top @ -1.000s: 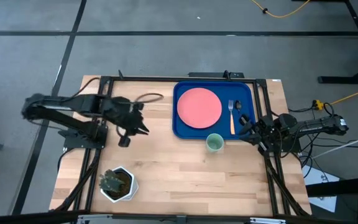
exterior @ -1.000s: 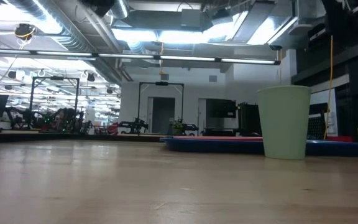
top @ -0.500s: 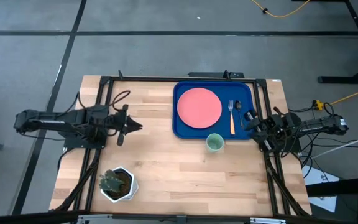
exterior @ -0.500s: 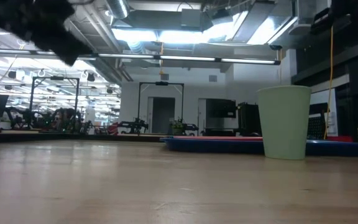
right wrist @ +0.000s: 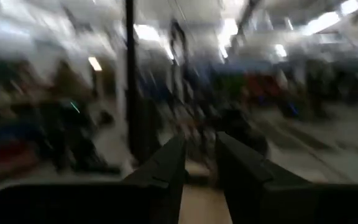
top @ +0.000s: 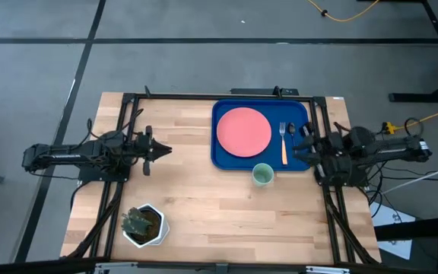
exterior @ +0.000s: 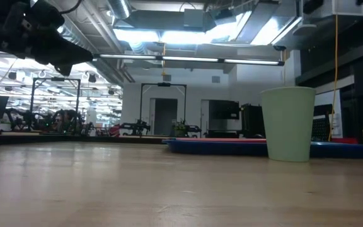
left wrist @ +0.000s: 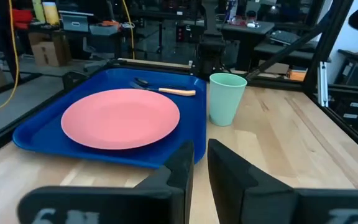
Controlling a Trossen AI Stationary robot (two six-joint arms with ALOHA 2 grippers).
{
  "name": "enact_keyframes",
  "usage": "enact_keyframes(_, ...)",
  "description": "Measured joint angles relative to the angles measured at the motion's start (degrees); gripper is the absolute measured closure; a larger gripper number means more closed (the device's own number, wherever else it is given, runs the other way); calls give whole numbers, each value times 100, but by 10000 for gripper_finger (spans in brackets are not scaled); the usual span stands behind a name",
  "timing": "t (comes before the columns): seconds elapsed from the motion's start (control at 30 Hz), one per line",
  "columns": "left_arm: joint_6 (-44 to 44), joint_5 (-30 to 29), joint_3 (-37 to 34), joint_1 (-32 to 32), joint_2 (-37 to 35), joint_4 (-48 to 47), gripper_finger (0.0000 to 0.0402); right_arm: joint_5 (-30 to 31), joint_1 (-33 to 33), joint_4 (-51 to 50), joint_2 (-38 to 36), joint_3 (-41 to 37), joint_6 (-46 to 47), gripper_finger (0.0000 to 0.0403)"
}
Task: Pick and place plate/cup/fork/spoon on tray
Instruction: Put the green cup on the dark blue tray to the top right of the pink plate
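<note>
The coral-pink plate (top: 243, 131) lies on the blue tray (top: 217, 157). The tan-handled fork (top: 284, 143) and the dark spoon (top: 290, 130) lie on the tray to the plate's right. The pale green cup (top: 262, 174) stands upright on the table against the tray's near rim; it also shows in the left wrist view (left wrist: 227, 98) and the low view (exterior: 288, 123). My left gripper (top: 160, 148) is part open and empty over the table's left part, pointing toward the tray. My right gripper (top: 304, 142) is part open and empty by the tray's right rim.
A white pot with a plant (top: 143, 224) stands near the table's front left corner. Black frame rails (top: 329, 205) run along the table's left and right sides. Bare wood lies between my left gripper and the tray.
My left arm has drawn back toward the table's left edge and come down, so its gripper now shows at the low view's upper left. My right gripper has gone a little toward the far edge along the tray's right rim. The plate, cup, fork and spoon have stayed put.
</note>
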Motion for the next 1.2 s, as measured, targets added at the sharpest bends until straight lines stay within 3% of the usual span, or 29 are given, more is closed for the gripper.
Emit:
enact_keyframes(0.1,0,-1,0,-2,0,-6,360,674,-6,-2064,600,1131,-382,308)
enact_keyframes(0.2,0,-3,-129,-2,0,144,360,1425,-7,-4008,1133,2078,-143,308)
enact_keyframes(0.33,-21,-7,-686,-2,5,1000,360,1713,-7,-5208,1730,2735,391,308)
enact_keyframes(0.43,-118,-64,-664,0,11,993,360,1671,-7,-5311,2057,2855,496,308)
enact_keyframes(0.6,-123,-56,-664,-2,7,1021,360,912,-48,-5422,2863,2763,611,308)
enact_keyframes(0.83,-151,-5,-675,-7,11,980,360,912,-48,-5567,3844,2759,450,308)
enact_keyframes(1.2,-151,-3,-678,-7,11,748,360,1047,-48,-5732,4520,2759,487,308)
